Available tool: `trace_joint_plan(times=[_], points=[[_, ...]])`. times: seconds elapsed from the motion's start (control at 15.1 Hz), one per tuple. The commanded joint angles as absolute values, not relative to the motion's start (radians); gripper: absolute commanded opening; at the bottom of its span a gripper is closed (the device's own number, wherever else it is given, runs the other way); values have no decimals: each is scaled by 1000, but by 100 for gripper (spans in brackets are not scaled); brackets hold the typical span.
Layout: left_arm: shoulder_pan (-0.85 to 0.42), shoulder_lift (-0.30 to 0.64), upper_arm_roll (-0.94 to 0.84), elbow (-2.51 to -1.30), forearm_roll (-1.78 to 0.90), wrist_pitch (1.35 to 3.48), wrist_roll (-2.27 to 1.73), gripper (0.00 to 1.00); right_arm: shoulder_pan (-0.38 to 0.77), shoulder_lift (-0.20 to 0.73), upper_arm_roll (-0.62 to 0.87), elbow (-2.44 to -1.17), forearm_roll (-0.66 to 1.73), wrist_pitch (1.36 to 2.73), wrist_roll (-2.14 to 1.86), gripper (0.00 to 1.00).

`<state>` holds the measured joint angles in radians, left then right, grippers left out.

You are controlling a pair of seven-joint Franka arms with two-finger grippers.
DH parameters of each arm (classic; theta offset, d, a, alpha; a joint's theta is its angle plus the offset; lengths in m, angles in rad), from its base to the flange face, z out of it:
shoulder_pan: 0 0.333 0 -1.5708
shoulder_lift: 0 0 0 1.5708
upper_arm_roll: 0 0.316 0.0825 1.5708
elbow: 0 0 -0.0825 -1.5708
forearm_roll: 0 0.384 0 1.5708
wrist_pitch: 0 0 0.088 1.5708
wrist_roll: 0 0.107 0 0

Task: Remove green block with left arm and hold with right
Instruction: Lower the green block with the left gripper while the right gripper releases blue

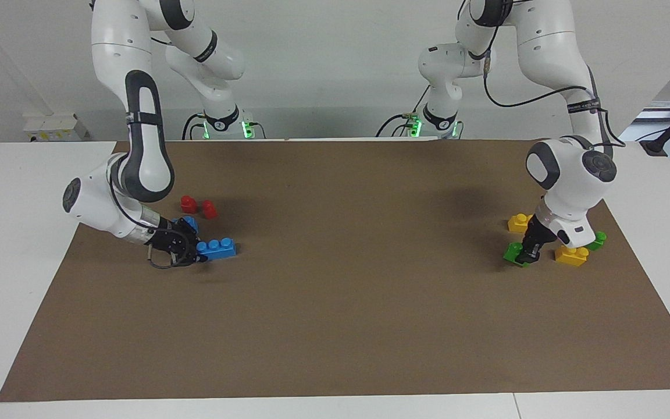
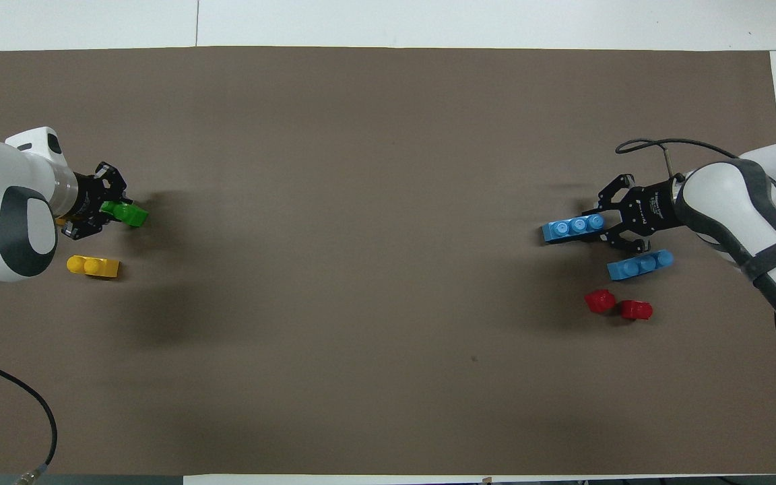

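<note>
The green block (image 1: pixel 513 254) (image 2: pixel 131 215), a bright two-stud brick, is pinched at one end by my left gripper (image 1: pixel 527 251) (image 2: pixel 112 212), which is shut on it. It hangs tilted just over the mat near the left arm's end, beside two yellow bricks. I cannot tell whether it touches the mat. My right gripper (image 1: pixel 198 250) (image 2: pixel 601 223) is low at the right arm's end of the table. It is opening around one end of a blue three-stud brick (image 1: pixel 217 248) (image 2: pixel 572 228), which lies level at the mat.
A darker green brick (image 1: pixel 599 238) peeks out from under the left wrist. Yellow bricks (image 1: pixel 519 222) (image 1: pixel 571 255) (image 2: pixel 93 266) flank the green block. A second blue brick (image 2: pixel 640 265) and two red pieces (image 2: pixel 600 300) (image 2: pixel 636 310) lie beside the right gripper. A brown mat (image 1: pixel 335 279) covers the table.
</note>
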<state>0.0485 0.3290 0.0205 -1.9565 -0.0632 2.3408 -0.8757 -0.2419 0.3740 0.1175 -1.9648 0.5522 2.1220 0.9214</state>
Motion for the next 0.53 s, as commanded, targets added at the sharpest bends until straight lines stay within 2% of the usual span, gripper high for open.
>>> trace_joint_plan(times=[0.0, 0.07, 0.13, 0.2, 0.26, 0.46], points=[[67, 347, 12, -1948, -66, 2359, -851, 0, -250, 377, 124, -1954, 541, 2117, 913, 50], [77, 347, 12, -1947, -66, 2356, -851, 0, -249, 374, 124, -1953, 534, 2111, 913, 75], [78, 347, 12, -1945, -66, 2352, -839, 3, -244, 367, 124, -1954, 532, 2109, 914, 89], [77, 347, 11, -1942, -66, 2347, -810, 86, -232, 358, 124, -1956, 532, 2106, 917, 95], [78, 345, 12, -1941, -66, 2341, -787, 100, -215, 341, 124, -1957, 531, 2094, 920, 95], [74, 336, 12, -1927, -66, 2333, -770, 100, -195, 287, 123, -1956, 516, 2066, 954, 97]])
